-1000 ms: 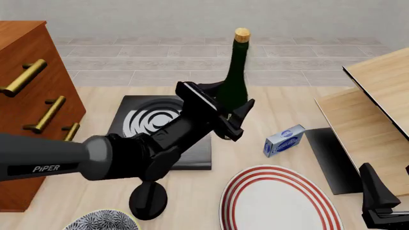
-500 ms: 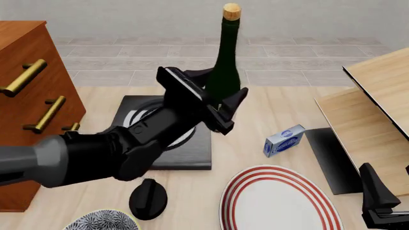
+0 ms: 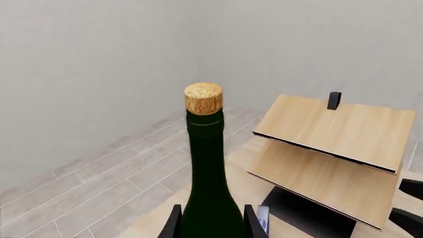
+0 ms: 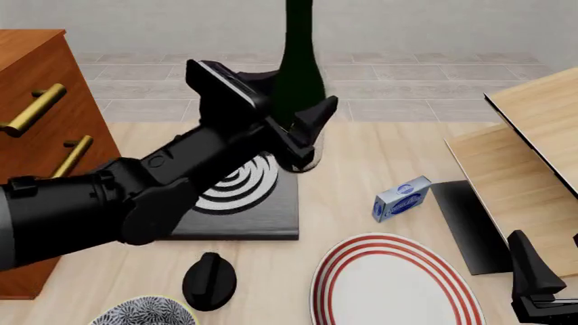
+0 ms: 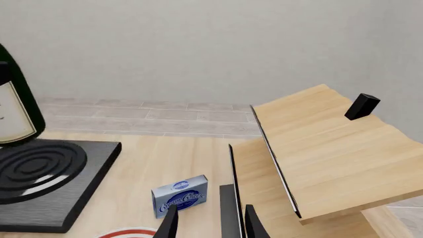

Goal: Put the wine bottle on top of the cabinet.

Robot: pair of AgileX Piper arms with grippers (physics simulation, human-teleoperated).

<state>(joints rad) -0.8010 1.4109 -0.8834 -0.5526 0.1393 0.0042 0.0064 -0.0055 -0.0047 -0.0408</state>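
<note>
**Inspector:** Containers first. Striped plate [image 4: 390, 281], red rings on white, sits at the near edge of the table [image 4: 361, 169], about five o'clock from the table's middle. Nothing lies on it. A patterned bowl [image 4: 143, 311] shows only its rim at seven o'clock; its contents cannot be told.

**Clerk:** And the wine bottle?

**Inspector:** Wine bottle [image 4: 298, 61] stands upright in the grasp of the left gripper [image 4: 294, 125], lifted clear of the table, its base above the far right corner of the black slab [image 4: 237, 196] with the white spiral. Its top runs out of the front view; the left wrist view shows the cork-coloured top [image 3: 203, 98] intact. The fingers [image 3: 173, 223] are clamped on either side of the lower body.

**Clerk:** The cabinet?

**Inspector:** Cabinet [image 4: 36, 101] stands at nine o'clock, reddish-brown, brass handles [image 4: 34, 108] facing the table. The bottle is well apart from it, to its right, and not over its top.

**Clerk:** Right arm?

**Inspector:** Right gripper [image 5: 209, 224] sits low at the four o'clock corner, nothing between its fingers, which are spread slightly.

**Clerk:** Obstructions?

**Inspector:** Pale shelf unit [image 4: 532, 149] with black edges occupies three o'clock. A small blue box [image 4: 402, 198] lies between the slab and that unit. A black knob [image 4: 210, 281] stands at six o'clock, near the plate. The left arm [image 4: 108, 210] itself spans the space between bottle and cabinet.
</note>
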